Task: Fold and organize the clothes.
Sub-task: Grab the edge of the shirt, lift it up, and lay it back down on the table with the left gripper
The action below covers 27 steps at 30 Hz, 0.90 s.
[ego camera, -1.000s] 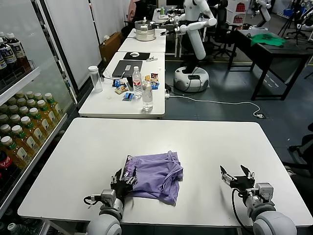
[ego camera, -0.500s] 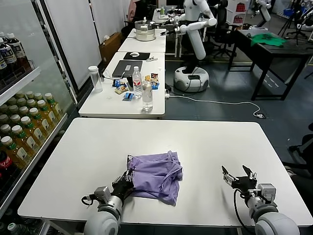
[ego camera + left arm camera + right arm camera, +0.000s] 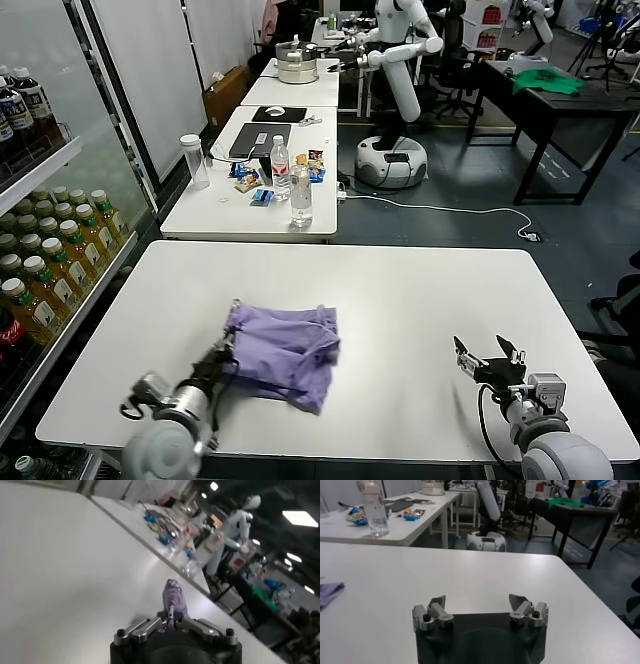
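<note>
Just ahead of the left gripper (image 3: 222, 356), clenched on its near edge, the lavender-purple thin-fabric T-shirt (image 3: 283, 352) lies roughly folded on the white counter (image 3: 420, 290); tidying seems left. Well apart, the right gripper (image 3: 487, 361) rests released.

The left black end effector (image 3: 171, 625) has silver metal finger links fixed with dark round screws on a bulky black housing. The right black end effector (image 3: 479, 611) matches it, with grey angled fingertip pads (image 3: 437, 601), a rounded grey wrist and a thin black cable.
</note>
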Motion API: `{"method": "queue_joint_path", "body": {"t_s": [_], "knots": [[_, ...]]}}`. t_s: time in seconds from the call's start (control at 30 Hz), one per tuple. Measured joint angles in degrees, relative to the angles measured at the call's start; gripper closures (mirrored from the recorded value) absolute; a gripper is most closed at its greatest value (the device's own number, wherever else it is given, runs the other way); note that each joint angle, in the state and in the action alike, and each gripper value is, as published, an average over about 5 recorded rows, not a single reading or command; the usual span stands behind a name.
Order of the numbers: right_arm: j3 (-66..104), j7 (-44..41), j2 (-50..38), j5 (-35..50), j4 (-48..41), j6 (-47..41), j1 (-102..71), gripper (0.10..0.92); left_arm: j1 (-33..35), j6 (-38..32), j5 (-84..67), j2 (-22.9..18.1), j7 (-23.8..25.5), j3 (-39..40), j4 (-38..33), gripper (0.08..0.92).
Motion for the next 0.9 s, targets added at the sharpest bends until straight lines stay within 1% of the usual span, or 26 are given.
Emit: {"method": "queue_joint_path", "body": {"t_s": [0.27, 0.37, 0.47, 0.53, 0.63, 0.9], "knots": [[0.05, -0.24, -0.11, -0.02, 0.29, 0.41, -0.21, 0.203, -0.94, 2.22, -7.98, 7.82, -0.19, -13.87, -2.79, 0.876], [0.19, -0.28, -0.11, -0.05, 0.53, 0.57, -0.4, 0.203, -1.38, 2.48, -8.92, 10.04, -0.3, -16.63, -4.69, 0.876], [0.38, -0.38, -0.1, -0.07, 0.77, 0.72, -0.63, 0.203, -1.84, 2.47, -7.99, 11.04, 0.01, -16.88, -6.96, 0.876], [0.57, -0.46, -0.12, -0.08, 0.85, 0.85, -0.82, 0.203, -2.24, 2.23, -5.9, 11.02, 0.52, -15.45, -8.03, 0.876], [0.87, -0.59, -0.27, -0.07, 0.98, 1.07, -1.13, 0.203, -3.02, 1.26, -0.47, 10.13, 1.83, -10.97, -8.02, 0.876], [1.84, -0.72, -1.03, 0.53, 1.19, 1.34, -1.33, 0.203, -6.18, -1.47, 20.46, 5.4, 5.15, 6.55, -1.6, 0.876]]}}
